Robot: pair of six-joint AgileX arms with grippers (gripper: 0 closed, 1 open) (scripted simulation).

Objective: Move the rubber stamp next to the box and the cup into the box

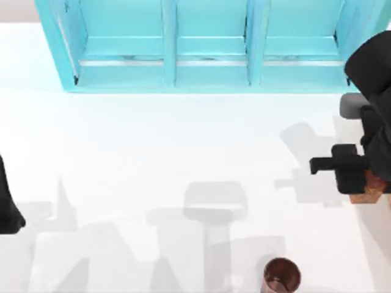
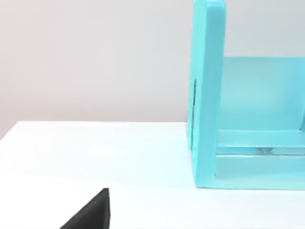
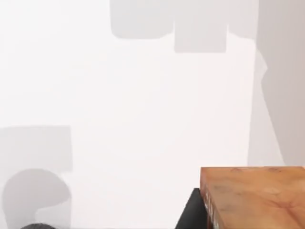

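My right gripper (image 1: 360, 183), out from the cabinet (image 1: 208, 49), has its fingers closed on the stamp (image 1: 371, 188), lifted off the table (image 1: 153, 152) to carry it (box unseen). The cup (image 1: 281, 276) stands farther out; my left arm is parked left, fingers' state untellable.

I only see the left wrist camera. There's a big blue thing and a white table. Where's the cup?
Observer: The cup stands by the top view's bottom edge, right of the middle.
Operator: And the stamp?
Observer: The rubber stamp is over the table's right side, held in the right gripper.
Operator: Where's my arm?
Observer: The left arm is parked at the table's left edge, far from both.
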